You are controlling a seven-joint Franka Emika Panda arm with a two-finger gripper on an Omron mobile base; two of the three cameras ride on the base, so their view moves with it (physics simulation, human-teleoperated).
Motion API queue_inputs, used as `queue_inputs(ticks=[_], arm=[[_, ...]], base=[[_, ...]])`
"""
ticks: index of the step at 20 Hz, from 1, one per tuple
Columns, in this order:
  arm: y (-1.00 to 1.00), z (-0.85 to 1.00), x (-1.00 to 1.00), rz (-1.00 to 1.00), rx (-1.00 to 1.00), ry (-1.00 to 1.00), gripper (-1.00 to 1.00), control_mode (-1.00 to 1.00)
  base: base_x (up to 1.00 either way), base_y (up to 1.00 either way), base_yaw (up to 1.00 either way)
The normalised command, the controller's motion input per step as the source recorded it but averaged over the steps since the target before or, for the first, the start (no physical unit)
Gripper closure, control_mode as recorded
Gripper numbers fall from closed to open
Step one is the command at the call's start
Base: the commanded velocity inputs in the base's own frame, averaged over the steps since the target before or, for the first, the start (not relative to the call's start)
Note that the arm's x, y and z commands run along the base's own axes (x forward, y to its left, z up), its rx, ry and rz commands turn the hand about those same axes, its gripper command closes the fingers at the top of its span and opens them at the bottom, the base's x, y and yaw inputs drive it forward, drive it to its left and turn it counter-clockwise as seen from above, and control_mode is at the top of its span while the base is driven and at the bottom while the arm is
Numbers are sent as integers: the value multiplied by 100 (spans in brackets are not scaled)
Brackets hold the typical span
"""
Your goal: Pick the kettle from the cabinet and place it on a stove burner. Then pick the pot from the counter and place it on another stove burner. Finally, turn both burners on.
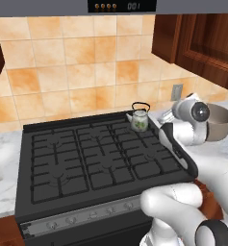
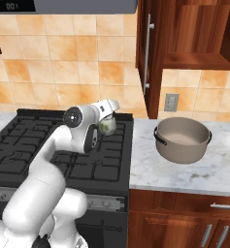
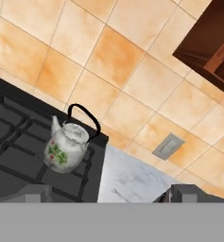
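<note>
While the tool point(image 3: 105, 191) hangs with its tips spread wide and nothing between them, the kettle point(image 3: 66, 146) sits upright on a rear-corner burner point(image 1: 139, 137) just ahead; pot point(image 2: 183, 139) rests on the table point(image 2: 184, 169) beyond.

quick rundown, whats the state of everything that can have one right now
kettle: upright on the stove's back right burner, not held
pot: upright on the counter, nothing inside, untouched
cabinet: door open
gripper: open, fingers off the kettle
</note>
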Motion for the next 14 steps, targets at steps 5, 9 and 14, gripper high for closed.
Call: queue_inputs(ticks=[5, 9, 14], arm=[[0, 0, -60, 0, -5, -9, -100, -100], [0, 6, -53, -1, -4, -1, -100, -100], [1, 21, -41, -3, -4, 1, -100, -100]], base=[[0, 0, 0], [0, 0, 0], [0, 0, 0]])
